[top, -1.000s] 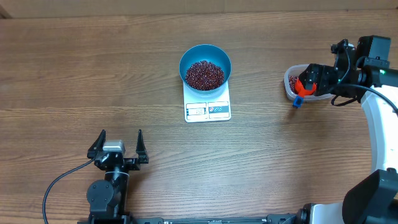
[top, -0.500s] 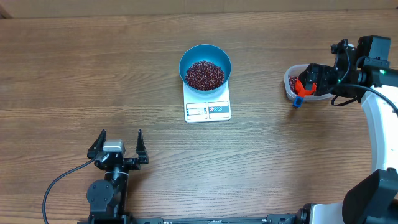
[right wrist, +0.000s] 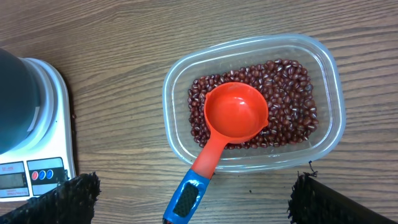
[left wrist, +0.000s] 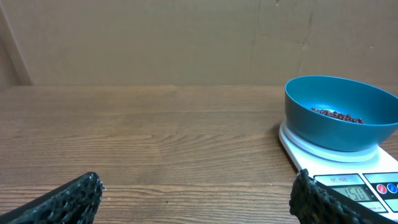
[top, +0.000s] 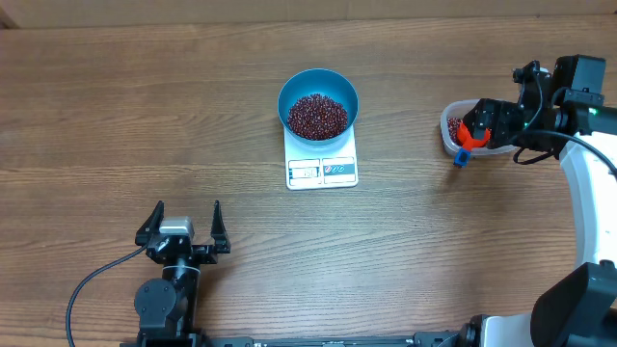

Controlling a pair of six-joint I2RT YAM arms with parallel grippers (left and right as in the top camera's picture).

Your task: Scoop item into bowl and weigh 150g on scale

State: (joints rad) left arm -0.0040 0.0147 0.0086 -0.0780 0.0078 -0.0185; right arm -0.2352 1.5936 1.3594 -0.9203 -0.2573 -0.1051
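Both your grippers gape, empty. Your left gripper (top: 187,208) sits low, aimed level across the wooden table (top: 96,96). Your right gripper (top: 487,123) points down over the clear plastic tub (right wrist: 174,81).

blue round bowl (top: 318,81) upright on white flat scale (top: 322,171), mid tabletop (top: 145,116), covering its back part; display and blue-marked label at front edge exposed. dark red-brown beans (top: 317,116) heaped in bowl, below rim. more beans in clear tub (right wrist: 174,106), well apart at right.
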